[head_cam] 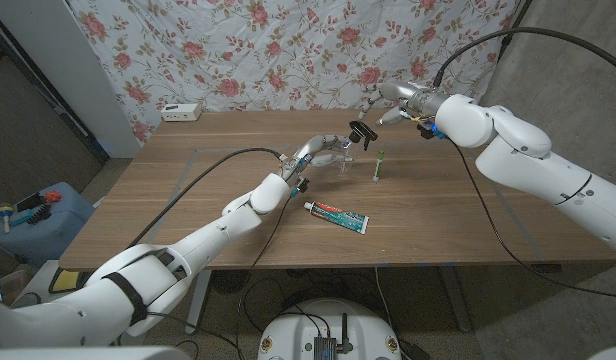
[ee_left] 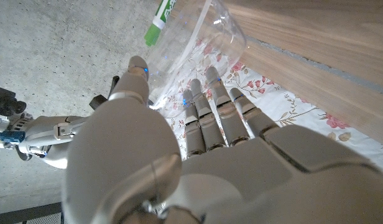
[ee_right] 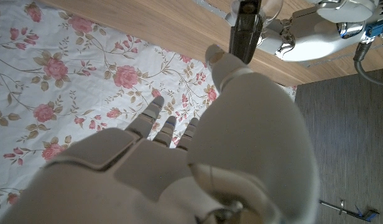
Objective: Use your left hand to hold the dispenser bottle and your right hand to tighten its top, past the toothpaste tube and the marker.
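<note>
My left hand [head_cam: 320, 152] grips the clear dispenser bottle [head_cam: 340, 152] at the table's middle, toward the far side. The bottle's black pump top [head_cam: 361, 133] points toward my right hand [head_cam: 391, 98]. That hand hovers a little beyond and above the top, fingers spread, holding nothing. In the left wrist view my fingers [ee_left: 207, 115] wrap the clear bottle [ee_left: 201, 43]. In the right wrist view the pump top [ee_right: 244, 28] lies just past my thumb [ee_right: 226, 62]. A green-capped marker [head_cam: 380, 165] is right of the bottle. The toothpaste tube [head_cam: 338, 216] lies nearer the front edge.
A white box [head_cam: 180, 111] sits at the table's far left edge [head_cam: 153, 135]. A floral cloth [head_cam: 288, 50] hangs behind the table. A blue container [head_cam: 38, 215] stands on the floor to the left. Cables trail along both arms.
</note>
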Tool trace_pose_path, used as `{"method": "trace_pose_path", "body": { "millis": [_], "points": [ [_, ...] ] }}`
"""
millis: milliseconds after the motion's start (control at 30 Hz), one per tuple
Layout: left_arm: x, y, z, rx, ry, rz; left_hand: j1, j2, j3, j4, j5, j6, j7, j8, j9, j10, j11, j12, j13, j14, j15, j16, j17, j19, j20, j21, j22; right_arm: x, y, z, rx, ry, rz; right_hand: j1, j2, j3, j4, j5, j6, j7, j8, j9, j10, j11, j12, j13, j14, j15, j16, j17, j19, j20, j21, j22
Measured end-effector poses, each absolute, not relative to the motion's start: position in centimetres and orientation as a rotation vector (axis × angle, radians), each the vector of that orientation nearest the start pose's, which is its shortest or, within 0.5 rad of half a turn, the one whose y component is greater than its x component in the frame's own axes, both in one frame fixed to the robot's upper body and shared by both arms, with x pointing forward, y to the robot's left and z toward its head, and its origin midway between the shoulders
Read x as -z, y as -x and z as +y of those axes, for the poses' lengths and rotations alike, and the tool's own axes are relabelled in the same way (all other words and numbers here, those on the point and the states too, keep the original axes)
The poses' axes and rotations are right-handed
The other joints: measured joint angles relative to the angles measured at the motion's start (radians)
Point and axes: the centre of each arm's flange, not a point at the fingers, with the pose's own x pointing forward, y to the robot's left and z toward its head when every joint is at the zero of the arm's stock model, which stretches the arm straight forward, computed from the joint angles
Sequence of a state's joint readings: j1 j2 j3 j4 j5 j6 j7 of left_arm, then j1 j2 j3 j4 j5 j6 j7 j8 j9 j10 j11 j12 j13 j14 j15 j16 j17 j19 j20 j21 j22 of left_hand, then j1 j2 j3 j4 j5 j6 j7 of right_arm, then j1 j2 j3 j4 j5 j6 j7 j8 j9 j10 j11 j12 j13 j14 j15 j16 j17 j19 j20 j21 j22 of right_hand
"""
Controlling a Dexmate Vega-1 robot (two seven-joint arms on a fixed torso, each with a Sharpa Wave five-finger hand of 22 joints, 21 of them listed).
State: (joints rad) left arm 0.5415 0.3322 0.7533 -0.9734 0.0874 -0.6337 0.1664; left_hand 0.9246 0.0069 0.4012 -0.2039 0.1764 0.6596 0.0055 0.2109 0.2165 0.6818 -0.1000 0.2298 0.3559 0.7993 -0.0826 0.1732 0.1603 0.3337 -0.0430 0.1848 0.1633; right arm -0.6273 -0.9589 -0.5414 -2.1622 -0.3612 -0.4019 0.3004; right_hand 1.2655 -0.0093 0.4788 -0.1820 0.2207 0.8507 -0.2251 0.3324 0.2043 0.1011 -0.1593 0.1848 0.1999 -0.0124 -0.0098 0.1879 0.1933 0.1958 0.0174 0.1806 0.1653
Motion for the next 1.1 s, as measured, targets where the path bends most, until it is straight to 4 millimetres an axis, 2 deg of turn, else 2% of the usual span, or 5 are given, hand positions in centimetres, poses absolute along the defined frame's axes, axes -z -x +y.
{"method": "trace_pose_path", "body": {
  "millis": [433, 1100],
  "points": [
    [1.0, -65.4, 9.8, 0.388, -0.660, -0.942, 0.000, 0.000, 0.000, 0.000, 0.000, 0.007, 0.001, -0.003, 0.005, 0.004, 0.000, 0.000, 0.000, 0.004, -0.004, 0.001, 0.001, 0.000, 0.000, 0.000, 0.000, -14.1, -50.7, -18.4, -0.161, 1.471, -0.655, 0.016, 0.007, -0.003, 0.003, -0.008, 0.000, 0.000, -0.011, -0.005, -0.037, 0.009, -0.004, 0.000, -0.046, 0.021, -0.007, 0.000, -0.024, 0.003, 0.000, 0.000],
    [1.1, -65.2, 9.7, 0.387, -0.657, -0.943, 0.000, 0.000, 0.004, -0.004, 0.002, 0.009, 0.002, 0.000, 0.004, 0.003, 0.000, -0.003, 0.001, 0.004, -0.004, 0.001, 0.000, 0.000, 0.000, 0.000, 0.000, -14.1, -51.5, -18.0, -0.176, 1.516, -0.620, 0.028, 0.011, -0.010, 0.010, -0.008, 0.000, 0.000, -0.026, -0.009, -0.046, 0.011, -0.004, 0.000, -0.051, 0.026, -0.003, 0.000, -0.028, -0.001, 0.000, 0.000]
  ]
}}
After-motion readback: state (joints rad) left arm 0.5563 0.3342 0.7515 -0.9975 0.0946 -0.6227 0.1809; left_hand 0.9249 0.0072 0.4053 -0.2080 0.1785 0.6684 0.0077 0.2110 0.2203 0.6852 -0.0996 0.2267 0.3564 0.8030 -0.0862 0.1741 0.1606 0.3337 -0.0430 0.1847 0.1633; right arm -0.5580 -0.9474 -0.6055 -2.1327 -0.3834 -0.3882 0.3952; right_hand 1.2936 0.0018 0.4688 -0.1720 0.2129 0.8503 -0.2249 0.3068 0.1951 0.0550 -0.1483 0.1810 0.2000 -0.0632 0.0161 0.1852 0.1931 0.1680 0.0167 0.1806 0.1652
